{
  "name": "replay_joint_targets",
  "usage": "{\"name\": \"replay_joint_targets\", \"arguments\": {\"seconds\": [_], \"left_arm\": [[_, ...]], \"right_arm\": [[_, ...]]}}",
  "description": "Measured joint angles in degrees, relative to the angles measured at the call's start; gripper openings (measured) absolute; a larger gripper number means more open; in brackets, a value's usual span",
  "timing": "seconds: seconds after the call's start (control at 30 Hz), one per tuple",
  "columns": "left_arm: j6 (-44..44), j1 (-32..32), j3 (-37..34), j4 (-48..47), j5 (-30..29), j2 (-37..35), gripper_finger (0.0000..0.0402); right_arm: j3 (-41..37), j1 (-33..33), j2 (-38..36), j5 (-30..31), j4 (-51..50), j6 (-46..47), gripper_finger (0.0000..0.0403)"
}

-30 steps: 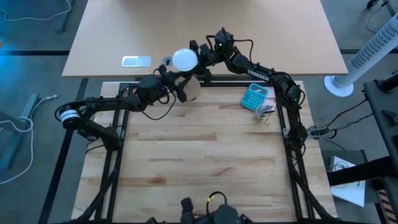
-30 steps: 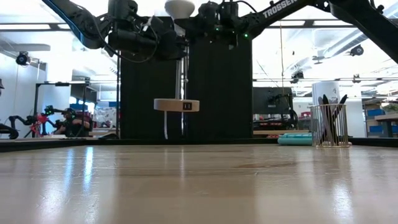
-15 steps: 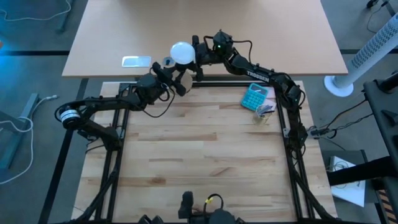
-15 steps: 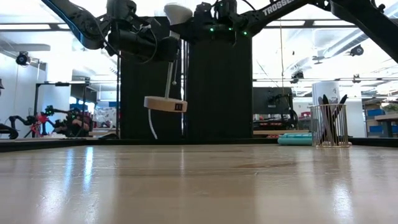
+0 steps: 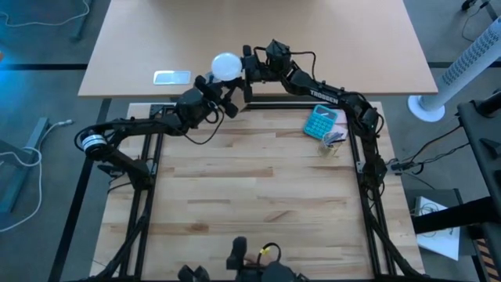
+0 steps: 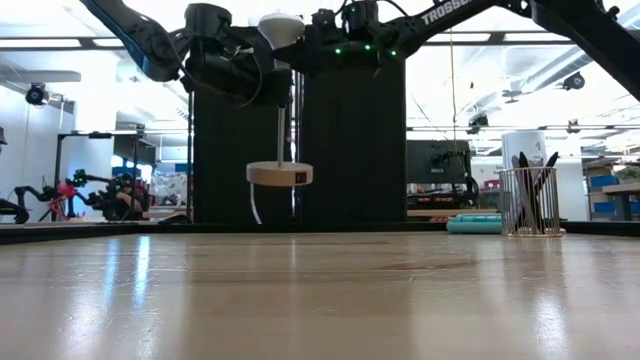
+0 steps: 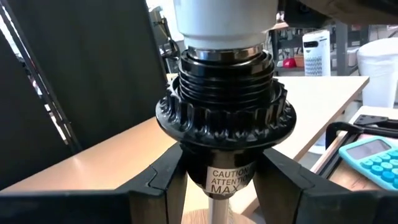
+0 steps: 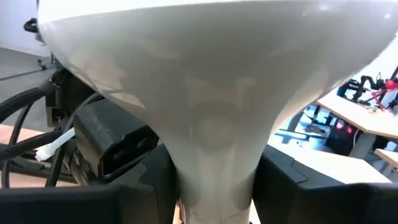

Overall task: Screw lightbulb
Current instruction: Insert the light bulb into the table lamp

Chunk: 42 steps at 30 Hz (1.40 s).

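The white lightbulb stands globe up above the table's far edge, its base in the mouth of a black ribbed socket. From the socket a thin stem hangs down to a round wooden disc, which floats clear of the table. My left gripper comes from the left and is shut on the socket. My right gripper comes from the right and is shut on the bulb. My left gripper pinches the socket's narrow lower part, at its caution label, between its two fingers, below the ribbed collar. The fingers come in level. The socket stands upright, lifted clear, with stem and disc hanging below. My right gripper pinches the lightbulb's narrow neck between its two fingers, just under the globe. The fingers come in level from the table's right. The bulb stands upright, globe up, on the socket.
A teal calculator and a wire pen holder sit at the table's far right. Beyond the far edge is a tan table with a small flat object. A black panel stands behind the lamp.
Both grippers, with bulb and socket, have shifted a little toward the far edge and the left. The hanging disc swung left and tilted, then came back level under the bulb; seen from above, it is now partly hidden beneath the grippers.
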Motion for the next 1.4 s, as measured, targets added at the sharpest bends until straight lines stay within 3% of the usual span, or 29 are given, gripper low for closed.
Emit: {"name": "replay_joint_targets", "arguments": {"seconds": [0.2,0.53,0.87,1.4], "left_arm": [[-1.95,0.32,-0.04,0.83,-1.77,0.75,0.0141],[-3.11,1.98,-0.11,2.80,-1.64,2.14,0.0141],[-3.64,2.24,-0.11,1.91,-1.09,2.15,0.0141],[-3.60,2.18,-0.31,2.34,-0.45,1.90,0.0141]], "right_arm": [[-0.02,0.21,0.00,7.08,-0.63,-2.65,0.0154],[-0.04,0.09,0.73,12.23,-0.42,1.25,0.0148],[-0.31,-0.24,0.91,12.51,-2.21,2.92,0.0159],[-0.33,-0.37,1.03,6.11,-4.27,2.95,0.0284]]}}
